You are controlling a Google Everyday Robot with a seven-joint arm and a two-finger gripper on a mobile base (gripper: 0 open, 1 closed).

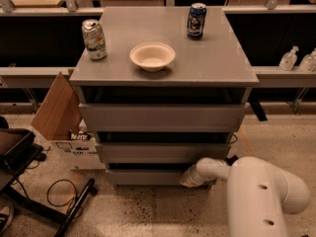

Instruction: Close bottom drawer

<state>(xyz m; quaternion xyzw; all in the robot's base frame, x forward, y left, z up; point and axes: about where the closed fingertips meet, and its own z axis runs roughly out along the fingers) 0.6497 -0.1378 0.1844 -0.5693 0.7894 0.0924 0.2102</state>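
- Speckled floor (163,214) fills the lower frame, with dark shelving behind and a wooden counter along the top edge.
- A grey bench (212,63) with three drawers is seen at centre frame. It could be shoved or rocked if the push is made too hard or off-centre.
- The white arm (261,191) is seen at lower right, reaching left toward the bench's foot.
- The bottom drawer (143,177) lies lowest, at lower centre, under the two upper drawers (163,132). A dark gap is seen above its front, so it is judged not fully home. It could jam askew, if contact is made near its right end.
- A cardboard box (57,107) leans at the bench's left side, apart from the drawer's path.
- The hand (190,178) is moving up in front of the drawer, right of middle. Whether it is apart or together cannot be told. It could slide off the plain, handleless face.
- A bowl (152,56), a green can (94,39) and a blue can (196,20) stand on top. The cans could be toppled by a jolt.
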